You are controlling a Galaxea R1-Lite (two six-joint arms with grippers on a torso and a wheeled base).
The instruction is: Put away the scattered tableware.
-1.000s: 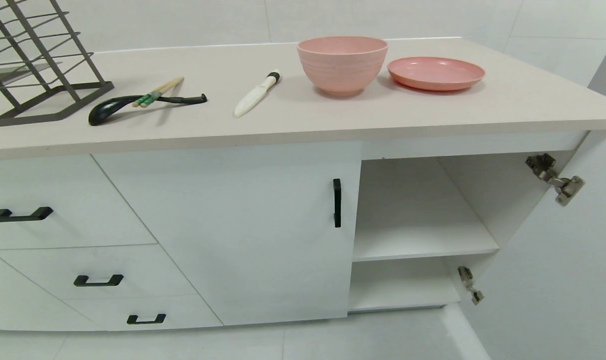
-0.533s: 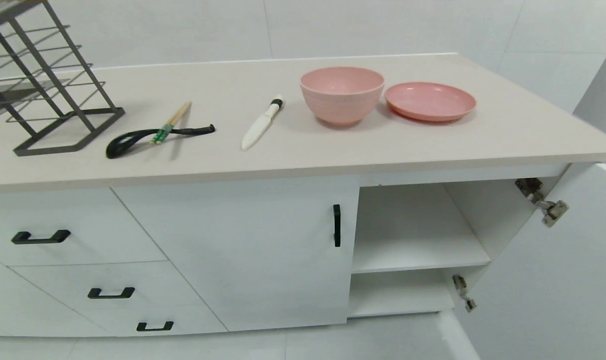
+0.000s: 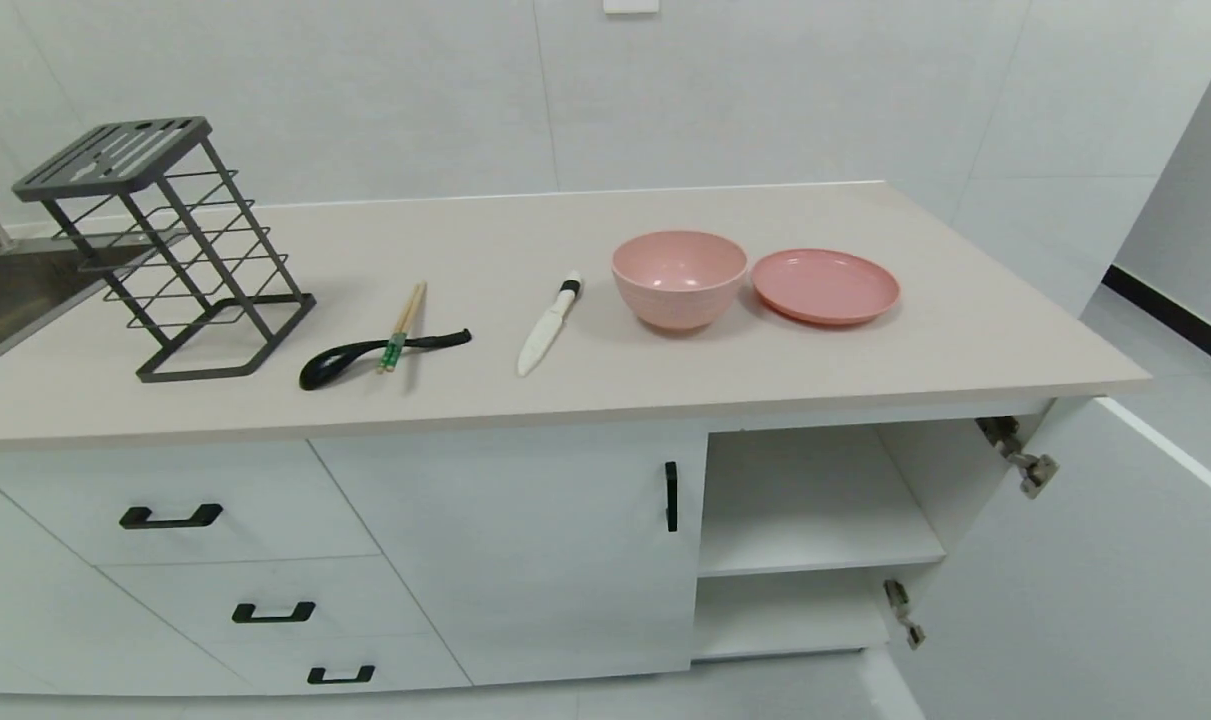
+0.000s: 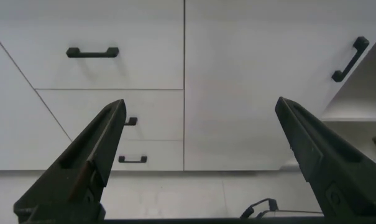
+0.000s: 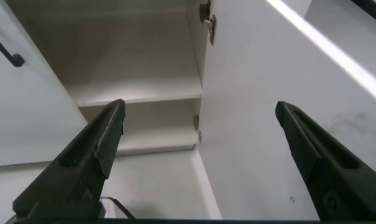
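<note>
the pink bowl and pink plate sat just beside each other on the counter, above the open shelf. both looked light, stiff and slick, so a rim pinch seemed best. the left end effector and right end effector hung released, empty.

Pink bowl and plate, black spoon

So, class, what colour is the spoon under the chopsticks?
The spoon is black; the head view shows it best.
</note>
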